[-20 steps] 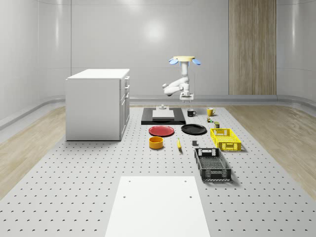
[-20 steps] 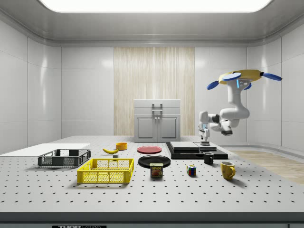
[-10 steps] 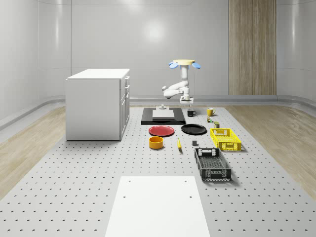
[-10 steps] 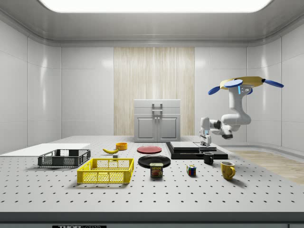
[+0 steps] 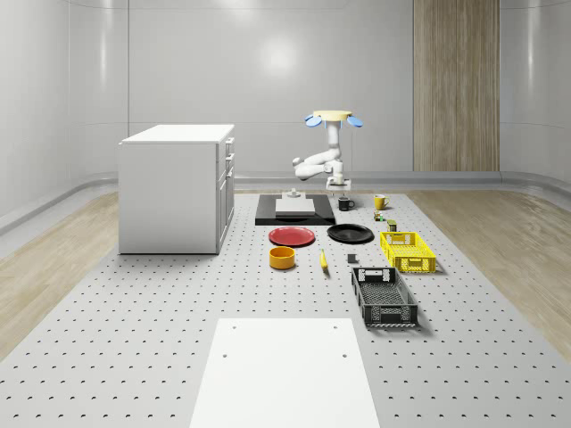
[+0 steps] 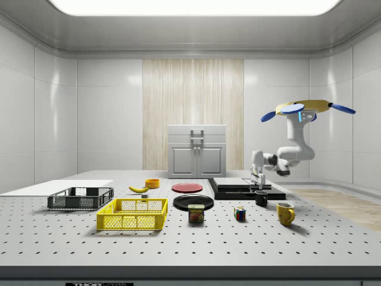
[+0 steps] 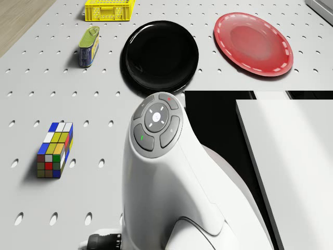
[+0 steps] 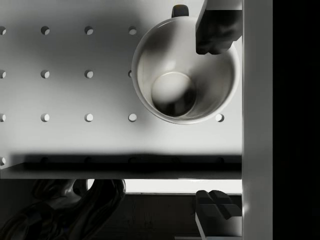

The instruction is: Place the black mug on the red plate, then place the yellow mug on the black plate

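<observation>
In the whole-scene view, going from left to right on the worktop (image 5: 134, 339), there is first the white cabinet (image 5: 176, 187). Then come the orange bowl (image 5: 282, 258), the red plate (image 5: 292, 236) and the dark slab with a white block on it (image 5: 294, 209). Further right are the black plate (image 5: 350, 234), the black mug (image 5: 344, 204), the yellow mug (image 5: 380, 201), the black crate (image 5: 383, 296) and the yellow crate (image 5: 407, 251).

The drone (image 5: 332, 116) hovers in the air above the far part of the worktop, over the slab's right edge and the black mug. Its arm bends down, and the gripper (image 5: 338, 185) hangs just above the black mug.

In the side view, the drone (image 6: 307, 108) is at the side view's right, and the gripper (image 6: 257, 179) points down just over the black mug (image 6: 261, 198), not touching it as far as I can see. The yellow mug (image 6: 285, 213) stands near, more to the side view's right and closer to the camera.

In the wrist view, the black mug (image 8: 184, 70) stands upright on the worktop, seen from above, with its handle on the far rim. The two fingertips (image 8: 218, 27) are spread wide apart. One is over the mug's rim near the handle, the other is well outside the mug over the slab. The gripper holds nothing.

In the drone view, the black plate (image 7: 159, 54) and the red plate (image 7: 253, 43) lie side by side, both bare, with a coloured cube (image 7: 54, 149) and a can (image 7: 89, 46) on the worktop near.
</observation>
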